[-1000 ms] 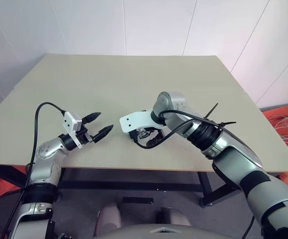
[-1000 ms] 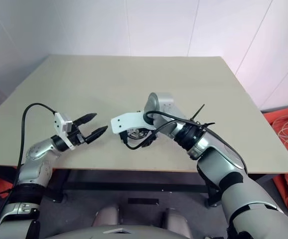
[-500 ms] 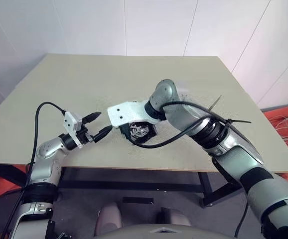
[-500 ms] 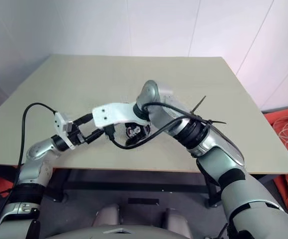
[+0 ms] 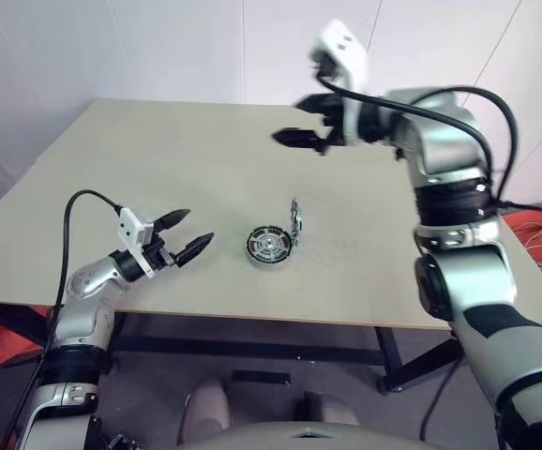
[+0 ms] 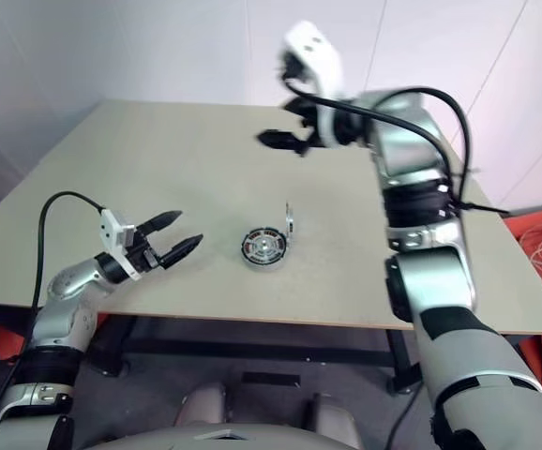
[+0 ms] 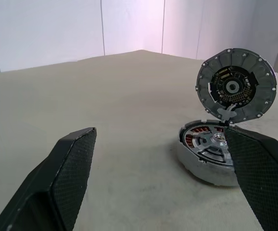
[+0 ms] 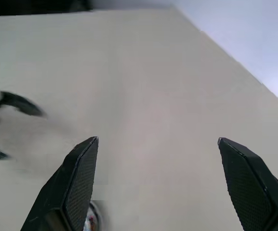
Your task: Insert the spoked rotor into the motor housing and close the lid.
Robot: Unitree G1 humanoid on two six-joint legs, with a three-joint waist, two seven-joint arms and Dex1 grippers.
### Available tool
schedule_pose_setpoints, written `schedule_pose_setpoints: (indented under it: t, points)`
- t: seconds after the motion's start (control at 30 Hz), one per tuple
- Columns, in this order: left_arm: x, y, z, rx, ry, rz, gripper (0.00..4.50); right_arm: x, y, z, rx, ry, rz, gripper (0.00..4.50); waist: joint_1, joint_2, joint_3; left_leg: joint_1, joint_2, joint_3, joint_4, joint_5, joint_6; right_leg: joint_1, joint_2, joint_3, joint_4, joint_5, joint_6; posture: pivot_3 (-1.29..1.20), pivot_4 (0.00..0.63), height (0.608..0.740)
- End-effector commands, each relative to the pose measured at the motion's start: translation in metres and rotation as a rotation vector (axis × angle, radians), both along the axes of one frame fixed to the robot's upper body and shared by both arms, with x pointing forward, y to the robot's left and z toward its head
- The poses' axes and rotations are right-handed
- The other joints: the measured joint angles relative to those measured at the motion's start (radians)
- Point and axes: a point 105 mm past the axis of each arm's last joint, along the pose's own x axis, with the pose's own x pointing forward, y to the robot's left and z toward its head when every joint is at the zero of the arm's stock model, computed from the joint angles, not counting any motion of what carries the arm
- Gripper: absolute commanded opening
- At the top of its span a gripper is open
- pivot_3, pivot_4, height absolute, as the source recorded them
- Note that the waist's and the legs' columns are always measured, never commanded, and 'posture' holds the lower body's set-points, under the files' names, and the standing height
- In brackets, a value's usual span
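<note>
The motor housing [image 5: 269, 247] sits on the table near its front edge, a shallow round cup with copper windings [image 7: 190, 141] showing inside. The spoked rotor [image 7: 216, 145] lies in the cup, silvery spokes and hub facing up. The lid [image 7: 236, 86] stands upright on the housing's right edge, its inner face toward my left gripper. My left gripper [image 5: 185, 232] is open, level with the table, a short way left of the housing and pointing at it. High above the far half of the table, my right gripper [image 5: 301, 124] is open and holds nothing.
The beige table [image 5: 158, 159] has its front edge close below the housing. A white wall stands behind it. Orange material with white cables [image 5: 541, 234] lies on the floor to the right.
My right arm has lifted off the housing and swung up and back over the far half of the table, uncovering the housing with its lid standing open. The left gripper has stayed put.
</note>
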Motion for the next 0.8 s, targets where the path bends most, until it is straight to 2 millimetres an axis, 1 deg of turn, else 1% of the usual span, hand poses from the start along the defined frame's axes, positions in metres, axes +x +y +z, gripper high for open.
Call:
schedule_pose_setpoints:
  t: [0.03, 0.07, 0.13, 0.2, 0.27, 0.3, 0.4, 0.5, 0.6, 0.73, 0.8]
  points:
    - [-0.002, 0.001, 0.013, -0.005, -0.032, -0.018, 4.50, 0.004, -0.033, -0.015, 0.045, 0.006, -0.125, 3.92, 0.002, 0.002, 0.001, 0.000, 0.000, 0.002, 0.000, 0.000, 0.000, 0.000, 0.000, 0.000, 0.000, 0.000, 0.000, 0.00, 0.000, 0.740]
    - [-0.002, 0.002, 0.013, -0.010, -0.027, -0.020, 4.50, 0.003, -0.041, -0.024, 0.054, 0.031, -0.154, 3.62, 0.000, 0.003, 0.002, 0.000, 0.000, 0.004, 0.000, 0.000, -0.001, -0.001, 0.001, 0.000, 0.000, 0.000, 0.000, 0.00, 0.000, 0.740]
    - [-0.004, 0.003, 0.011, -0.006, -0.002, -0.032, 4.50, -0.003, -0.060, -0.057, 0.041, 0.094, -0.220, 2.93, 0.000, 0.003, 0.002, -0.001, 0.001, 0.005, -0.001, 0.001, -0.002, -0.003, 0.001, 0.001, 0.001, 0.000, 0.000, 0.00, 0.000, 0.740]
    - [-0.005, 0.005, 0.010, -0.003, 0.014, -0.040, 4.50, -0.007, -0.067, -0.075, 0.049, 0.122, -0.257, 2.20, 0.001, 0.004, 0.002, 0.000, 0.001, 0.007, -0.002, 0.001, -0.002, -0.002, 0.002, 0.000, 0.001, -0.001, -0.001, 0.00, 0.000, 0.740]
    - [-0.006, 0.006, 0.009, 0.000, 0.027, -0.045, 4.50, -0.011, -0.063, -0.084, 0.058, 0.145, -0.254, 1.49, 0.000, 0.005, 0.002, -0.001, 0.001, 0.007, -0.001, 0.001, -0.002, -0.003, 0.002, 0.000, 0.001, -0.001, -0.001, 0.00, 0.000, 0.740]
    - [-0.007, 0.007, 0.008, -0.001, 0.039, -0.052, 4.50, -0.015, -0.057, -0.090, 0.063, 0.164, -0.241, 1.12, 0.000, 0.005, 0.002, 0.000, 0.001, 0.008, -0.001, 0.001, -0.002, -0.003, 0.002, 0.001, 0.001, -0.001, -0.001, 0.00, 0.000, 0.740]
    - [-0.011, 0.008, 0.006, -0.008, 0.075, -0.069, 4.50, -0.033, -0.024, -0.103, 0.071, 0.216, -0.136, 0.03, -0.001, 0.005, 0.002, 0.001, 0.002, 0.008, -0.001, 0.001, -0.001, -0.003, 0.002, 0.001, 0.001, -0.001, -0.001, 0.00, 0.000, 0.740]
    - [-0.014, 0.010, 0.005, -0.003, 0.089, -0.074, 4.50, -0.042, -0.004, -0.102, 0.090, 0.231, -0.075, 0.03, 0.002, 0.005, 0.002, 0.001, 0.002, 0.007, -0.002, 0.000, 0.001, -0.003, 0.003, 0.001, 0.001, -0.001, -0.001, 0.00, 0.000, 0.740]
    - [-0.016, 0.011, 0.004, 0.001, 0.092, -0.074, 4.50, -0.048, 0.008, -0.101, 0.082, 0.247, -0.019, 0.03, 0.007, 0.005, 0.002, 0.000, 0.001, 0.007, -0.001, 0.000, 0.001, -0.002, 0.001, 0.000, 0.001, -0.001, -0.001, 0.00, 0.000, 0.740]
    - [-0.017, 0.012, 0.003, 0.002, 0.093, -0.072, 4.50, -0.055, 0.023, -0.111, 0.041, 0.268, 0.035, 0.03, 0.006, 0.005, 0.002, 0.001, 0.000, 0.007, -0.001, -0.001, 0.001, -0.001, 0.000, 0.000, 0.001, -0.002, 0.002, 0.00, 0.000, 0.740]
    - [-0.016, 0.012, 0.002, 0.002, 0.091, -0.072, 4.50, -0.057, 0.032, -0.112, 0.036, 0.273, 0.062, 0.03, 0.004, 0.005, 0.002, 0.001, 0.001, 0.007, -0.001, 0.000, 0.001, -0.002, 0.001, 0.000, 0.001, -0.003, 0.003, 0.00, 0.000, 0.740]
